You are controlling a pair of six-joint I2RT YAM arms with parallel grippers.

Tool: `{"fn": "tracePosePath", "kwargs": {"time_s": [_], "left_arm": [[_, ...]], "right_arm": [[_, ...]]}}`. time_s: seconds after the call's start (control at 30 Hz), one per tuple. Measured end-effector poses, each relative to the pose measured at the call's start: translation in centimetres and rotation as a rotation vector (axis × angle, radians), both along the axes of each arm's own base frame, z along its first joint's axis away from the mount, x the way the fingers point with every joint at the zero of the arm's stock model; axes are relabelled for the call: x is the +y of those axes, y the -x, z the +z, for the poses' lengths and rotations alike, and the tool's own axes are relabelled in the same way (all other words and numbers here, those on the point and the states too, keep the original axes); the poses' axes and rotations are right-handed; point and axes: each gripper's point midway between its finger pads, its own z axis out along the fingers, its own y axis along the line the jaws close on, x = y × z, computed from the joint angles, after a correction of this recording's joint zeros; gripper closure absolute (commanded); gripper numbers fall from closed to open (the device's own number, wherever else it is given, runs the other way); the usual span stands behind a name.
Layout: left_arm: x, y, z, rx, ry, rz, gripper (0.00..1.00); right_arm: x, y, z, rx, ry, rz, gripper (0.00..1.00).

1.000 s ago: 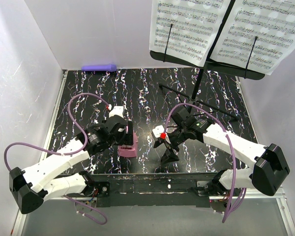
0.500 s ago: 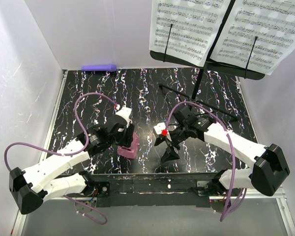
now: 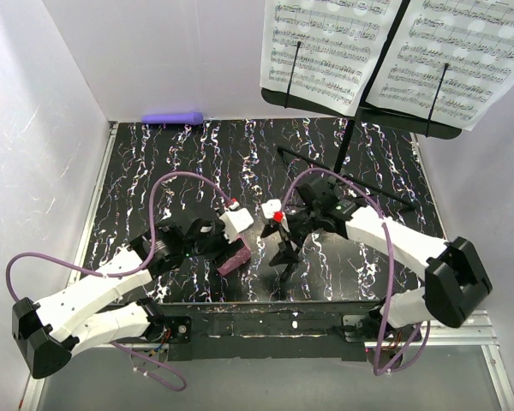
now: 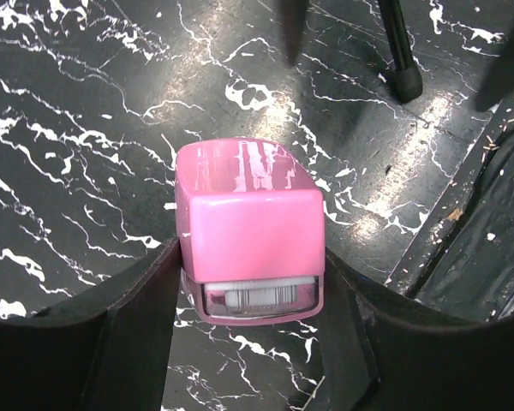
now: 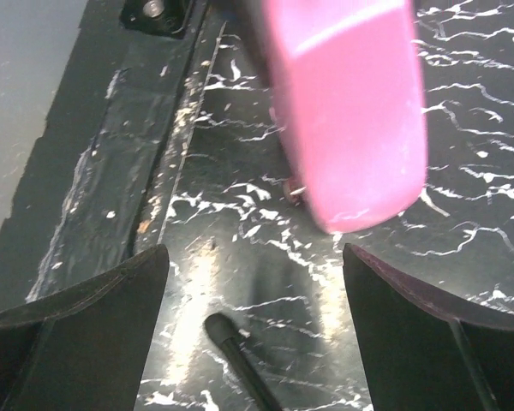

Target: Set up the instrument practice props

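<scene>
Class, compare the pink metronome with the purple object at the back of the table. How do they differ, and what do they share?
The pink metronome is a blocky, tapered box; the purple object is a long, slim bar. The metronome is near the front, gripped by the left gripper; the purple object lies untouched at the far edge of the table. Both are small items.
</scene>
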Motion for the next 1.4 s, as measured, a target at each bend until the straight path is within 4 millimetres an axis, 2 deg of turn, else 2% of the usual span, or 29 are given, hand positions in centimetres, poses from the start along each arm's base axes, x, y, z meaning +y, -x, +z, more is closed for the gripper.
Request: {"fn": "tracePosePath", "kwargs": {"time_s": [0.23, 0.53, 0.67, 0.8, 0.93, 1.07, 1.27, 1.4], "left_arm": [[-0.5, 0.1, 0.0, -0.038, 0.024, -0.083, 0.92], [-0.2, 0.1, 0.1, -0.035, 0.069, -0.107, 0.93], [0.0, 0.0, 0.1, -0.033, 0.079, -0.106, 0.93], [0.3, -0.3, 0.1, -0.023, 0.093, -0.096, 0.93], [0.6, -0.6, 0.1, -0.008, 0.111, -0.088, 0.93], [0.7, -0.5, 0.1, 0.007, 0.124, -0.088, 0.93], [1.2, -0.7, 0.1, 0.020, 0.137, -0.054, 0.93], [0.5, 0.0, 0.0, 0.027, 0.173, -0.090, 0.93]], "right_arm": [[3.7, -3.3, 0.7, 0.003, -0.036, -0.020, 0.11], [6.8, -5.4, 2.5, -0.002, -0.073, -0.015, 0.13], [7.0, -4.8, 2.2, 0.021, -0.071, 0.013, 0.12], [6.7, -2.6, 2.0, 0.034, -0.053, 0.099, 0.11], [6.3, -1.4, 2.0, 0.024, -0.043, 0.159, 0.11], [6.8, -1.4, 2.4, 0.037, -0.031, 0.167, 0.13], [8.9, -3.0, 2.2, 0.065, -0.024, 0.159, 0.16], [9.5, -2.2, 1.6, 0.085, -0.015, 0.180, 0.16]]}}
